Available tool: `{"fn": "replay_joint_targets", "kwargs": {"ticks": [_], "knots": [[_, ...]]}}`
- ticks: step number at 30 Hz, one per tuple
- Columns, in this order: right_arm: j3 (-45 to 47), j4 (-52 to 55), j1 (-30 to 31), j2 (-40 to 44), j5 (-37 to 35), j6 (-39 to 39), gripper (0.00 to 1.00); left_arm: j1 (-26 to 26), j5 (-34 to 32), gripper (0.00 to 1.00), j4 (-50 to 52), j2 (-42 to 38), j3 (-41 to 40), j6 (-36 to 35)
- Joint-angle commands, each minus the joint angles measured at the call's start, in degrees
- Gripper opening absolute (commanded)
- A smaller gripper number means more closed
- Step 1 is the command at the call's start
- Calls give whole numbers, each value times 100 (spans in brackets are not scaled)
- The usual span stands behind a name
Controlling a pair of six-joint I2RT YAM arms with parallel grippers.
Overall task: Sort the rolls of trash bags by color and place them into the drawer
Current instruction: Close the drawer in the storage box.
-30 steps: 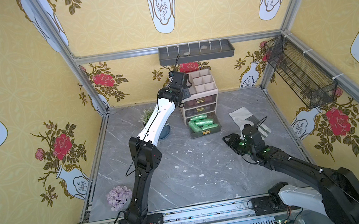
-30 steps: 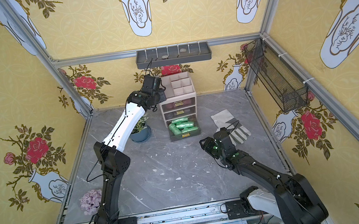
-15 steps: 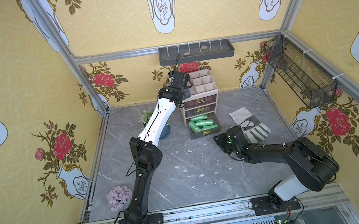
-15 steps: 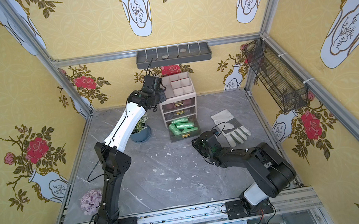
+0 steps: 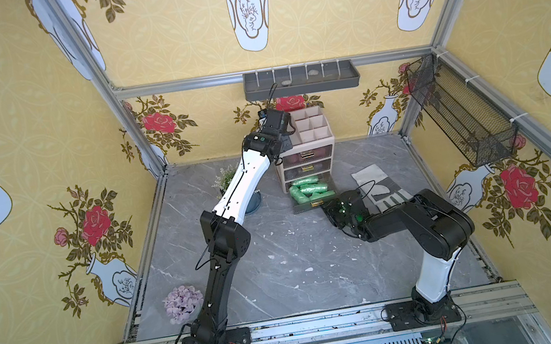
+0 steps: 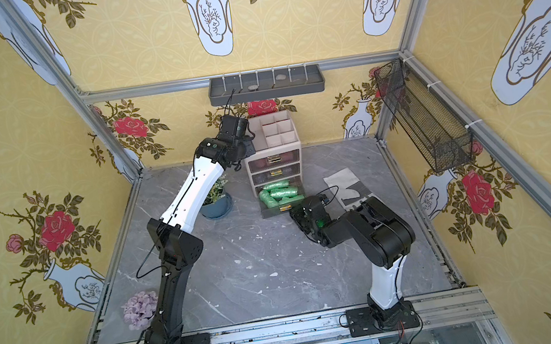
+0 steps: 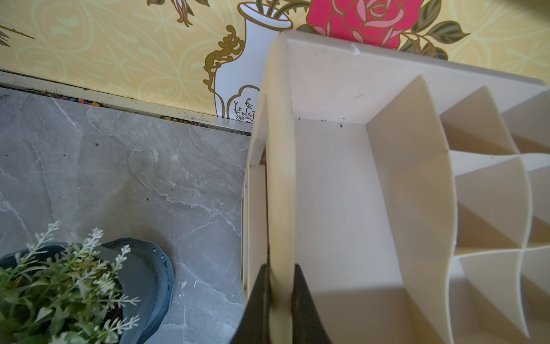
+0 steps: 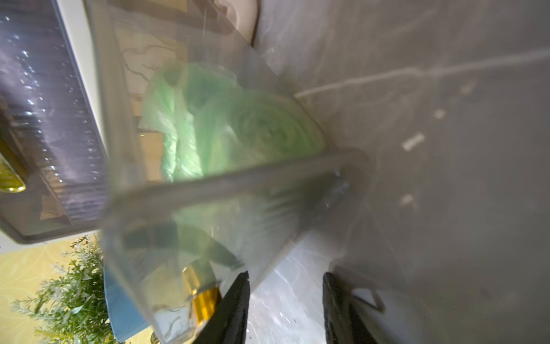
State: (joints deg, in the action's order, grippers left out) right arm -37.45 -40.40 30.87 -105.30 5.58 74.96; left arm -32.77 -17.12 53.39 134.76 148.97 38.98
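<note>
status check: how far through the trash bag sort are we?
Done: green rolls lie in the open bottom drawer; the two upper drawers are shut; no loose rolls show on the table. In hand: left gripper shut on the organizer's wall, right gripper partly open at the drawer front beside its gold handle. Left: probably just pushing that drawer shut.
</note>
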Motion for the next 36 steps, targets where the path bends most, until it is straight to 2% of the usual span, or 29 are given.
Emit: {"fn": "replay_joint_targets", "kwargs": {"ticks": [1,11,36], "knots": [[-175,-250,-102,-111,36,-79,42,25,288,8,335,116,-160,67],[-756,-166,-352,-511,229,-216,42,8,466,7,273,86,-429,72],[-2111,-49,-380,-1382,331,-78,42,-45,642,7,177,114,-629,127]]}}
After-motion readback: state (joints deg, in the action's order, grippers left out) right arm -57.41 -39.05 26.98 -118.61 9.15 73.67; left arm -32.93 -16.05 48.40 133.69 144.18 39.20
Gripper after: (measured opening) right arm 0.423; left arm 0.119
